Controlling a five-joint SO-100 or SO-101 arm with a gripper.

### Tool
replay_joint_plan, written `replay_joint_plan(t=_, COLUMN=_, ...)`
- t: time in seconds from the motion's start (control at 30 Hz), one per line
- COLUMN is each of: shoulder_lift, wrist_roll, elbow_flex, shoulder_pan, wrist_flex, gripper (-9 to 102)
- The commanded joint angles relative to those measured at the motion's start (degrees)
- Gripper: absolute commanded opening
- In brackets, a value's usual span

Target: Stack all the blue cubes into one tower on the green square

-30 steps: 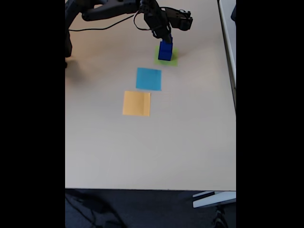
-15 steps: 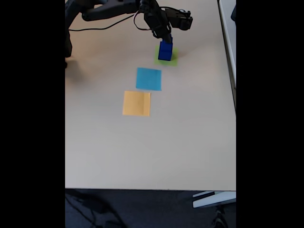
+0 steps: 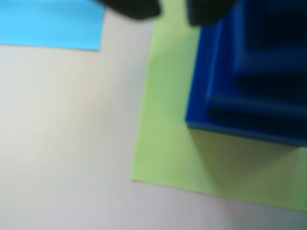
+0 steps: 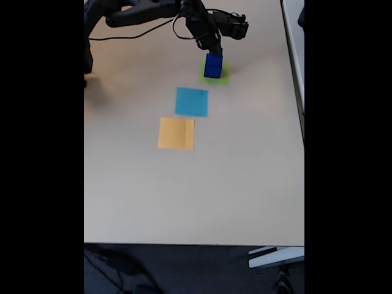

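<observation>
The tower (image 4: 213, 65) of dark blue cubes stands on the green square (image 4: 221, 76) at the table's far side. In the wrist view the blue cubes (image 3: 249, 81) form stepped blocks at the right, on the green square (image 3: 168, 139). My gripper (image 4: 214, 49) hangs just above the tower's top. Its two dark fingertips (image 3: 132, 8) show at the wrist view's top edge, blurred. My gripper (image 3: 172, 14) is open, and only green paper shows in the gap between the tips. How many cubes the tower holds I cannot tell.
A light-blue paper square (image 4: 192, 101) and an orange one (image 4: 176, 133) lie in a row nearer the camera than the green square. The light-blue square (image 3: 50, 24) also fills the wrist view's top left corner. Bare tabletop (image 4: 196, 196) spreads toward the front edge.
</observation>
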Motion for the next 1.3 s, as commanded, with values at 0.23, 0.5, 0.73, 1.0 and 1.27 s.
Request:
replay_joint_plan(t=0.23, shoulder_lift=0.7, wrist_roll=-0.7, elbow_flex=0.26, shoulder_pan=0.44, wrist_flex=-1.05, gripper=0)
replay_joint_plan(t=0.5, shoulder_lift=0.7, wrist_roll=-0.7, elbow_flex=0.79, shoulder_pan=0.79, wrist_flex=-1.05, gripper=0)
replay_joint_plan(t=0.73, shoulder_lift=0.88, wrist_roll=-0.88, elbow_flex=1.05, shoulder_pan=1.05, wrist_flex=-1.14, gripper=0)
replay_joint_plan(t=1.0, shoulder_lift=0.97, wrist_roll=-0.88, elbow_flex=1.49, shoulder_pan=1.14, wrist_flex=-1.14, gripper=0)
replay_joint_plan(t=1.27, shoulder_lift=0.97, wrist_roll=-0.97, elbow_flex=2.37, shoulder_pan=1.41, wrist_flex=-1.67, gripper=0)
